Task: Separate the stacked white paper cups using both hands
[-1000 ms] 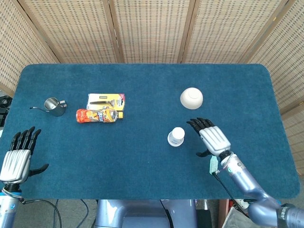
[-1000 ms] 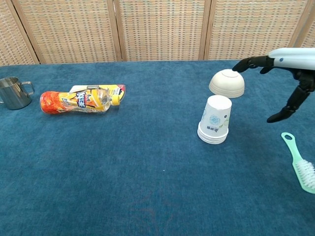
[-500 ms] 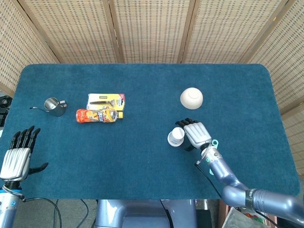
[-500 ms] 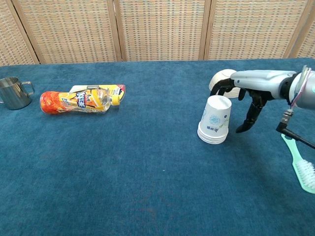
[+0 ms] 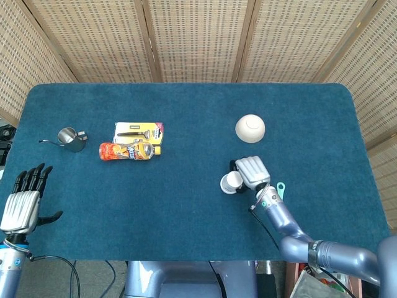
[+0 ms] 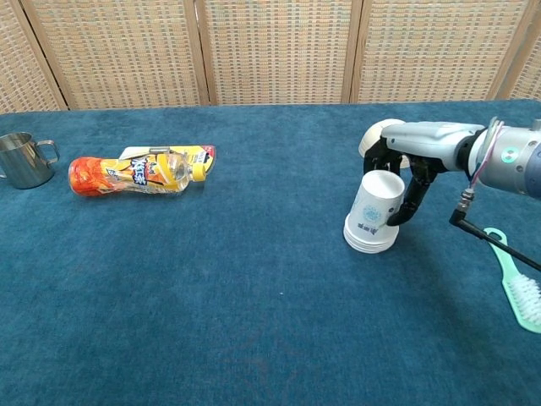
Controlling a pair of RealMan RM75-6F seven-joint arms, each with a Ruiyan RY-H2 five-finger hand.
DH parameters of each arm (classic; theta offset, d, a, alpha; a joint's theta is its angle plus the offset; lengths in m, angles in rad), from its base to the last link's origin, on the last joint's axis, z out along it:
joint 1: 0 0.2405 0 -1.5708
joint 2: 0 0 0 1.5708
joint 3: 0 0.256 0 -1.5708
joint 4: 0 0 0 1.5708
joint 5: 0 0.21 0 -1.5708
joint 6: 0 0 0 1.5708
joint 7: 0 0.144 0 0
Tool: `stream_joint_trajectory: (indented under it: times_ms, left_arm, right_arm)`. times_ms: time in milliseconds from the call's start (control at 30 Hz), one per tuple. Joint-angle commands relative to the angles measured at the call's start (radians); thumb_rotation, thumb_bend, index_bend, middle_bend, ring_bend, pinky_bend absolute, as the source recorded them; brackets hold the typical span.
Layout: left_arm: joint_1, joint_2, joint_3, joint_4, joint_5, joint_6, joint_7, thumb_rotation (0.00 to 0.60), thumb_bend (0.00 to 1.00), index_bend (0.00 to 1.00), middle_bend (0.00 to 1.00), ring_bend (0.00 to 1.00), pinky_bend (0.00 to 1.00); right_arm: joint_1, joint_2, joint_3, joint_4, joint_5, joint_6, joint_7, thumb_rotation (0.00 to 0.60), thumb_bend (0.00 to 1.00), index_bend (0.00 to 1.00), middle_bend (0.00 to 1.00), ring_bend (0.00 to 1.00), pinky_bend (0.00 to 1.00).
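Observation:
The stack of white paper cups (image 5: 231, 182) (image 6: 372, 216) stands upside down right of the table's middle, tipped slightly to the right. My right hand (image 5: 250, 171) (image 6: 406, 165) is wrapped around its upper part, with fingers behind it and the thumb pressed on its right side. My left hand (image 5: 22, 202) hovers at the table's near left edge, fingers spread and holding nothing; the chest view does not show it.
An upturned white bowl (image 5: 250, 128) (image 6: 376, 135) sits just behind the right hand. A green brush (image 6: 517, 279) lies to its right. On the left are an orange bottle (image 5: 127, 151), a razor pack (image 5: 138, 131) and a metal cup (image 5: 71, 139).
My right hand swung left from beside the bowl and closed around the cup stack, which now leans and has shifted a little. The left hand has barely moved.

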Motion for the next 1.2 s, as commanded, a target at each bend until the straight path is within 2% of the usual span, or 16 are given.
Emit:
stream_joint_trajectory:
  times_ms: [33,200,467,667,733,833,900,1033,1200]
  left_arm:
    - [-0.003,-0.001,-0.001,0.0,-0.008,-0.005,0.004,0.6,0.01,0.0,0.0,0.0,0.0]
    - [-0.008,-0.001,-0.001,0.001,-0.013,-0.009,0.006,0.6,0.01,0.0,0.0,0.0,0.0]
    - [-0.055,-0.005,-0.032,0.05,0.001,-0.043,-0.021,0.6,0.01,0.0,0.0,0.0,0.0]
    - [-0.166,-0.029,-0.096,0.146,0.044,-0.12,-0.048,0.6,0.01,0.0,0.0,0.0,0.0]
    - [-0.203,-0.06,-0.111,0.187,0.071,-0.127,-0.043,0.6,0.01,0.01,0.0,0.0,0.0]
    - [-0.261,-0.141,-0.145,0.277,0.136,-0.103,-0.115,0.6,0.03,0.12,0.0,0.0,0.0]
    - [-0.287,-0.185,-0.158,0.329,0.162,-0.084,-0.136,0.6,0.07,0.18,0.0,0.0,0.0]
    - [-0.332,-0.279,-0.172,0.383,0.189,-0.059,-0.13,0.6,0.08,0.27,0.0,0.0,0.0]
    - [-0.389,-0.393,-0.193,0.441,0.217,-0.03,-0.155,0.6,0.08,0.3,0.0,0.0,0.0]
  right_arm:
    - [-0.005,-0.007,-0.002,0.01,-0.027,0.005,0.036,0.6,0.31,0.58,0.61,0.47,0.62]
    - [-0.019,0.01,0.011,-0.018,-0.064,0.017,0.097,0.6,0.32,0.58,0.61,0.47,0.62]
    - [-0.065,0.118,0.101,-0.169,-0.072,0.002,0.307,0.6,0.33,0.58,0.61,0.47,0.62]
    - [-0.068,0.19,0.175,-0.251,0.038,-0.101,0.471,0.6,0.34,0.58,0.61,0.47,0.62]
    - [-0.058,0.206,0.198,-0.266,0.088,-0.142,0.514,0.6,0.34,0.58,0.61,0.47,0.62]
    - [-0.032,0.225,0.23,-0.279,0.181,-0.206,0.578,0.6,0.34,0.58,0.61,0.47,0.62]
    - [-0.015,0.224,0.237,-0.276,0.219,-0.226,0.597,0.6,0.34,0.58,0.61,0.47,0.62]
    - [0.024,0.207,0.248,-0.256,0.3,-0.257,0.637,0.6,0.34,0.58,0.61,0.47,0.62]
    - [0.084,0.183,0.258,-0.213,0.416,-0.282,0.677,0.6,0.34,0.58,0.61,0.47,0.62]
